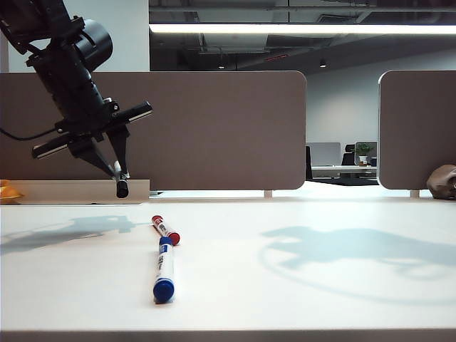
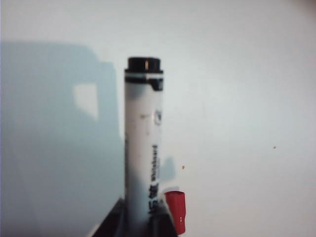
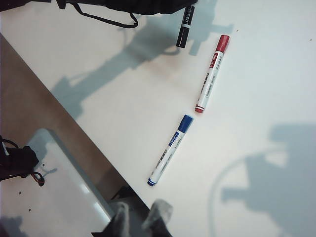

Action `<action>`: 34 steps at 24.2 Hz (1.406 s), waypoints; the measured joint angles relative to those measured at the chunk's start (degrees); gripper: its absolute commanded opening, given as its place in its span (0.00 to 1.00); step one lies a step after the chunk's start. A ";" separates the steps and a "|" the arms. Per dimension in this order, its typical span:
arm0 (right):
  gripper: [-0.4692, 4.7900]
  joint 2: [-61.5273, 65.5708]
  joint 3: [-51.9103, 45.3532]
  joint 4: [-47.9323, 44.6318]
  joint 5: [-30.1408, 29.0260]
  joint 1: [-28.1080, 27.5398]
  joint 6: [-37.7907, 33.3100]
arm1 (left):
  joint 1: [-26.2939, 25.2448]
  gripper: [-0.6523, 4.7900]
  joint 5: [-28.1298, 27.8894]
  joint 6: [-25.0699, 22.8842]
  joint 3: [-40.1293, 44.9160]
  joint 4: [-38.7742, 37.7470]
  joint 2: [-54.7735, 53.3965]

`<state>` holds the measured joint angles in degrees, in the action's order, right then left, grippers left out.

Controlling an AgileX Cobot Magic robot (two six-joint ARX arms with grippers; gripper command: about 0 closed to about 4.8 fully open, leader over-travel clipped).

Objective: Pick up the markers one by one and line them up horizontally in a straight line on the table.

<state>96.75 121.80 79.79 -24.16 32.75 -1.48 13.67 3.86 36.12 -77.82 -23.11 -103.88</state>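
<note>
**Holding the black marker aloft, two markers on the table**

Lying nearest the front edge of the table, the blue marker runs almost straight away from the exterior camera, its blue cap at the far end. Just beyond its far end lies the red marker, slanting back and to the left, the two nearly touching end to end at a slight angle. Nothing else lies on the table around them; only arm shadows fall across the white surface, one to the left of the markers and a larger one to the right.

Up and to the left, clear of the table, the left gripper is clamped on the black marker. The marker hangs nearly upright, black end down, well above the surface and left of the red one. In the left wrist view the same marker juts out from between the jaws, with the red cap beside it below.

The right gripper hangs high over the table; only blurred fingertips show, close together with nothing between them, though the gap is hard to judge.

Behind the table stand grey-brown partitions, with something orange at the far left, a brownish object at the far right, and an office with a ceiling light beyond.
</note>
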 measured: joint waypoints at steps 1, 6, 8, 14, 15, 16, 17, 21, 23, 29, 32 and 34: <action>0.21 0.00 0.00 0.00 0.00 0.00 0.00 | 0.00 0.16 0.02 0.00 0.00 0.00 0.00; 0.21 0.00 0.00 0.00 0.00 0.00 0.02 | 0.00 0.16 0.02 0.00 0.00 -0.02 0.00; 0.21 0.00 0.00 0.00 0.00 0.00 0.00 | 0.00 0.16 0.00 0.00 0.00 0.00 0.00; 0.21 0.00 0.00 -0.07 0.00 0.00 0.00 | 0.00 0.16 0.00 0.00 0.00 0.00 0.00; 0.21 0.00 0.00 -0.13 0.00 0.00 0.00 | 0.00 0.16 0.00 0.00 0.00 0.00 0.00; 0.21 0.02 0.00 -0.22 0.00 0.00 0.00 | 0.00 0.16 0.00 0.00 0.00 0.00 0.00; 0.21 0.00 0.00 -0.22 0.00 0.00 0.00 | 0.00 0.16 0.00 0.00 0.00 0.00 -0.02; 0.21 0.02 0.00 -0.24 0.02 0.00 0.00 | 0.00 0.16 0.00 0.00 -0.04 0.17 -0.74; 0.21 0.00 0.00 -0.22 0.02 0.00 0.00 | -0.04 0.16 0.00 0.00 -0.04 0.13 -1.92; 0.21 0.02 0.00 -0.24 0.04 0.00 0.00 | -0.09 0.16 0.02 0.00 -0.92 -0.39 -3.08; 0.21 0.02 0.00 -0.24 0.04 0.00 0.00 | -0.70 0.16 0.00 0.00 -5.88 -1.60 -4.66; 0.21 0.02 0.00 -0.24 0.07 -0.02 0.02 | -0.94 0.16 -0.04 0.02 -10.54 -3.06 -5.55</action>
<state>96.77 121.80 79.55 -24.10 32.73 -1.45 12.73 3.81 36.14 -88.36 -26.17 -109.43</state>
